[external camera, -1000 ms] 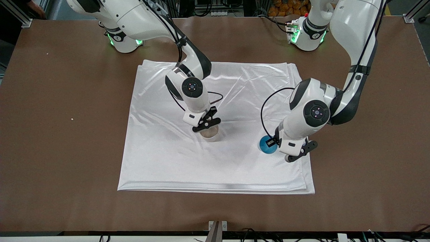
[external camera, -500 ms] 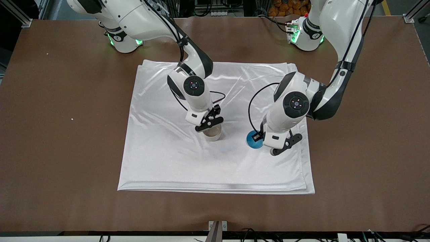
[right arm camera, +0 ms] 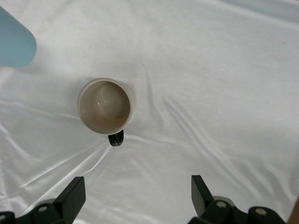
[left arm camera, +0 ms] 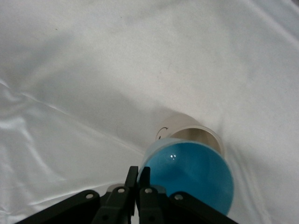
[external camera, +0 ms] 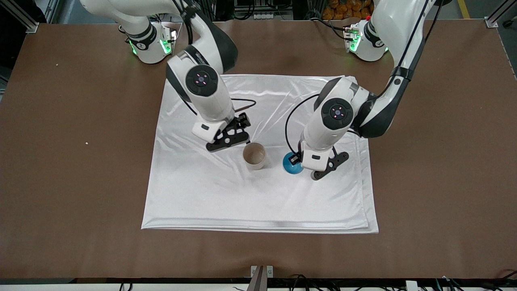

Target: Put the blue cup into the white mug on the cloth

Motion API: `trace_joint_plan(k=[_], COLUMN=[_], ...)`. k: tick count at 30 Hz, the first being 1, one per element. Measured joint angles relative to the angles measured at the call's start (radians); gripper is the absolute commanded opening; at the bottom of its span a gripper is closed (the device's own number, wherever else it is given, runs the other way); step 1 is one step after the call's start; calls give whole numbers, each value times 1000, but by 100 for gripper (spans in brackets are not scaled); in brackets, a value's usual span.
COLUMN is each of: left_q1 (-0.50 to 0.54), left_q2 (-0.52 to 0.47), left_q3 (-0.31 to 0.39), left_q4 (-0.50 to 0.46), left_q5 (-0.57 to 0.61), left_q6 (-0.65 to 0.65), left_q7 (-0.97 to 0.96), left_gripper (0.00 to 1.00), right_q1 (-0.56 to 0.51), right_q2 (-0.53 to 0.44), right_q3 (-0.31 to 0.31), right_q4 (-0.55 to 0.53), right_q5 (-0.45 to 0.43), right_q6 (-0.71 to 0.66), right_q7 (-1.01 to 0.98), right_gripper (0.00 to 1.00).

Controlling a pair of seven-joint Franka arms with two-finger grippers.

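The white mug stands upright in the middle of the white cloth, empty, its black handle showing in the right wrist view. My left gripper is shut on the rim of the blue cup and holds it above the cloth, beside the mug toward the left arm's end. In the left wrist view the cup hangs just in front of the mug. My right gripper is open and empty above the cloth, beside the mug. The cup's side shows in the right wrist view.
The cloth lies on a brown table and is wrinkled around the mug. The two arm bases stand at the table's edge farthest from the front camera.
My right gripper has let go of the mug, opened, and risen away from it. My left gripper has carried the blue cup toward the mug.
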Motion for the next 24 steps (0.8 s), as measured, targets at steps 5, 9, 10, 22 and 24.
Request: trace_joint_plan(k=[5,9,10,22,24], left_q1=[-26,-41,-44,-55,-55], left_q2=[15,26,30,73,76], left_q3=[1,2,2,6,7], left_q4=[15,20,21,27,27], left_q5=[13,31,40,93,93], left_q6=[1,5,10,92,108], left_q7=[-1,-1,-1,-20,-20], left_gripper=[0,0,0,0,0], right_q1=[-101,-176,-193,-288,-291], right_q2=[-36,-52,-55,-64,-64], right_q3=[0,-1,-2,-33,-38], right_q4=[-2,-5,-7,-36,-41], right_q5=[0,0,0,-3,-3], right_q6=[-18,-20,-20,-20,-19], right_q7=[-62,-147,-162,-268,-272], right_gripper=[100,100,100,100,100])
